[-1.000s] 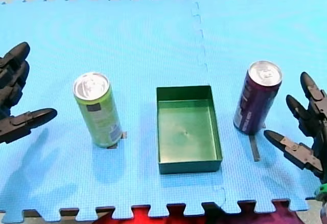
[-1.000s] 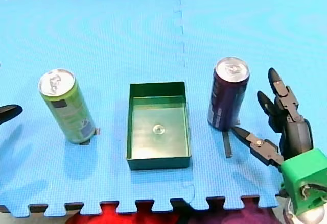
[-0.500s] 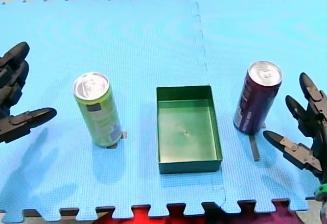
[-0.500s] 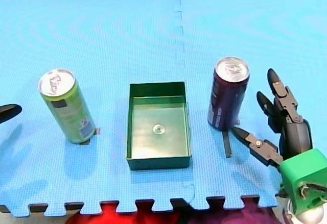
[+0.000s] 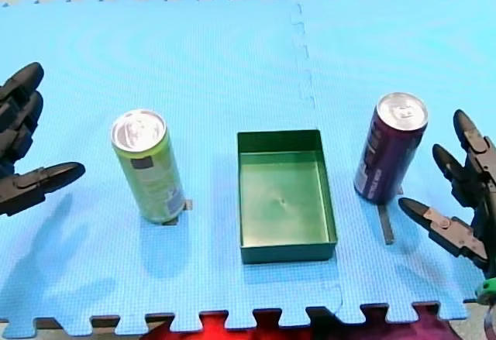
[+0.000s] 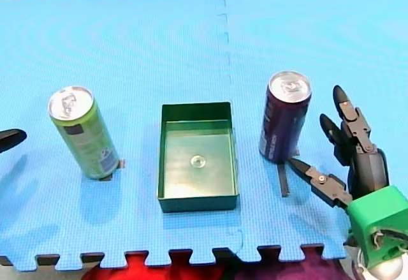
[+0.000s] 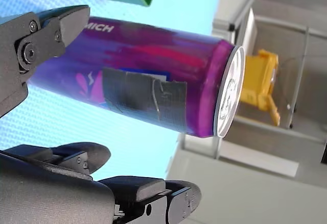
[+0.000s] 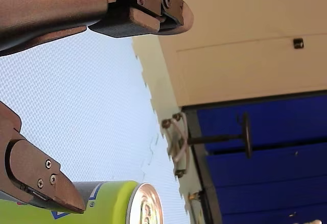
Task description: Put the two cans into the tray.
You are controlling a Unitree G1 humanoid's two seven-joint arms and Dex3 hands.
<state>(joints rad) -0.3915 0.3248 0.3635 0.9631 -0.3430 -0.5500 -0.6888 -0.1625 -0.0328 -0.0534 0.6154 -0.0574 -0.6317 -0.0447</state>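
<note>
A green can (image 5: 151, 170) stands upright on the left of the blue foam mat. A purple can (image 5: 390, 150) stands upright on the right. Between them sits the dark green tray (image 5: 287, 251), with nothing in it. My left hand (image 5: 31, 142) is at the mat's left edge, well apart from the green can. My right hand (image 5: 438, 177) is just right of the purple can, its thumb low near the can's base, not touching it. The first wrist view shows the purple can (image 7: 153, 81) between dark fingers (image 7: 56, 27) with a gap. The second wrist view shows the green can's top (image 8: 102, 203).
The blue foam mat (image 5: 232, 61) has a seam running back from the tray and a toothed front edge. Short grey tape marks (image 5: 385, 224) lie by each can's base. A red and purple surface (image 5: 256, 328) shows under the front edge.
</note>
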